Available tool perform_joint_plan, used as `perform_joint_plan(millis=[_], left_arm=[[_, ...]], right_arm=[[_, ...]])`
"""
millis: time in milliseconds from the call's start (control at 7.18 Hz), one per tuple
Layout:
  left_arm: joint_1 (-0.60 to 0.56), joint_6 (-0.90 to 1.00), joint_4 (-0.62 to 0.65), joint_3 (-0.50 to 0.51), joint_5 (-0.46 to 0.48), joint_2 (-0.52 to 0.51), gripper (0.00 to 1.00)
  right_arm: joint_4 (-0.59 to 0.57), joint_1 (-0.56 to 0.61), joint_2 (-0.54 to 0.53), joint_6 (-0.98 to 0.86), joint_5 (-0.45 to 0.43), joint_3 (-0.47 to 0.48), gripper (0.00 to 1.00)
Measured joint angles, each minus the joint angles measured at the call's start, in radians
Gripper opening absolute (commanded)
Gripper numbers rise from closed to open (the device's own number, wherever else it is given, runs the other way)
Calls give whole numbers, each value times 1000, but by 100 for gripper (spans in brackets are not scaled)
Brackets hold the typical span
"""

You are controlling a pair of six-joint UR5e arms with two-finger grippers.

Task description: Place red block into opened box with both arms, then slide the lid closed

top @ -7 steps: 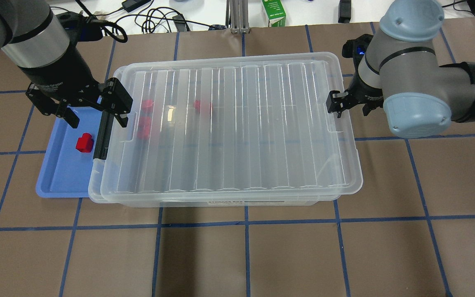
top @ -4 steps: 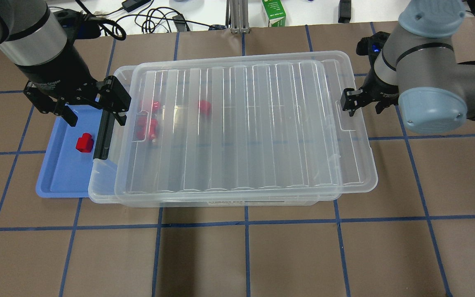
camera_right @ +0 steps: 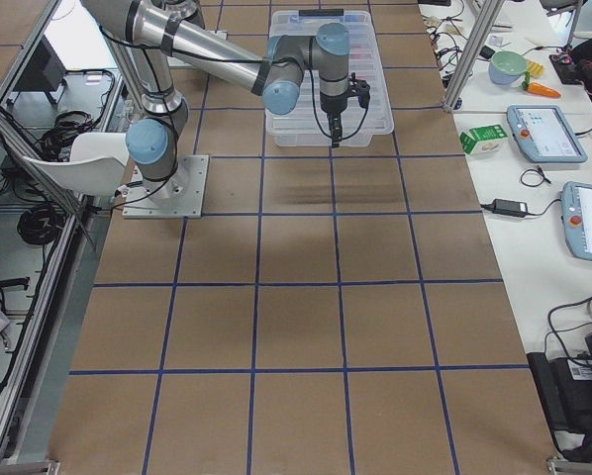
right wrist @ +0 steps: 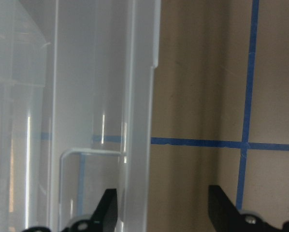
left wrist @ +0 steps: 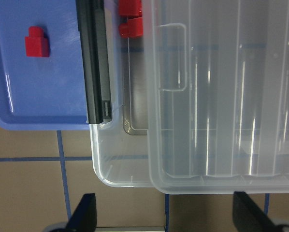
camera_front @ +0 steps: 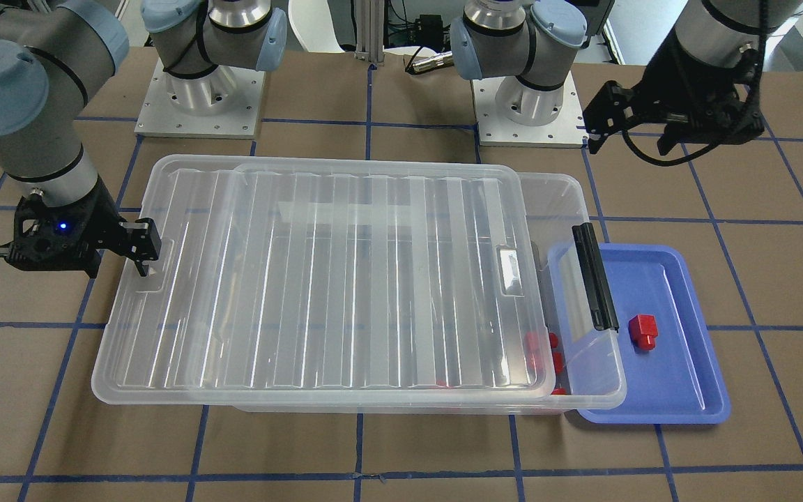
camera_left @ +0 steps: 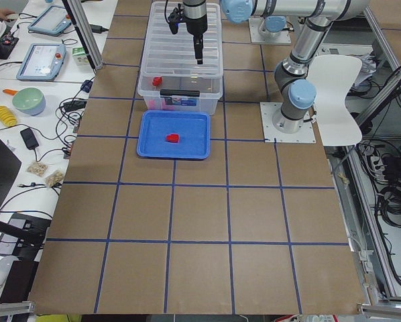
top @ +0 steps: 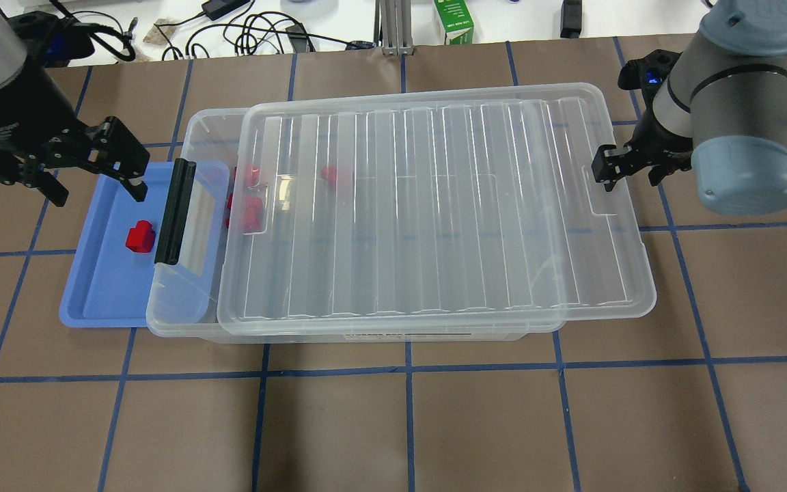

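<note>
The red block (top: 140,236) lies about midway in the blue tray (top: 96,301), apart from both grippers and outside the box (top: 173,311). The box's short rim with the black strip (top: 175,212) overlaps the tray's right edge. The lid (top: 434,205) rests on the box offset toward the right end of the bench (top: 407,424), overhanging the opposite short rim and leaving the strip end uncovered. Other red pieces (top: 249,205) lie inside there, partly blurred through the plastic. The left gripper (top: 98,197) hangs raised above the tray, pointing down; its wrist view shows the fingertips spread wide with nothing between them. Farther off, the right gripper (top: 605,174) sits low at the lid's right short end. The overhead view shows both black fingers, and the wrist view shows the fingers (right wrist: 109,208) apart, one in the handle notch (right wrist: 89,193), the other outside the lid's rim, unclamped. Only the front view shows the whitish tape strip (camera_front: 366,213). The side views are too small to judge either pincer.
</note>
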Motion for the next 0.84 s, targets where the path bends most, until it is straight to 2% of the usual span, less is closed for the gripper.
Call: perform_joint_plan(millis=[418, 835], left_arm=[[183, 273, 57, -21, -4, -32, 100], [245, 355, 146, -60, -8, -106, 100]], right_arm=[[3, -48, -2, -65, -2, 0, 71], [5, -86, -3, -135, -4, -1, 71]])
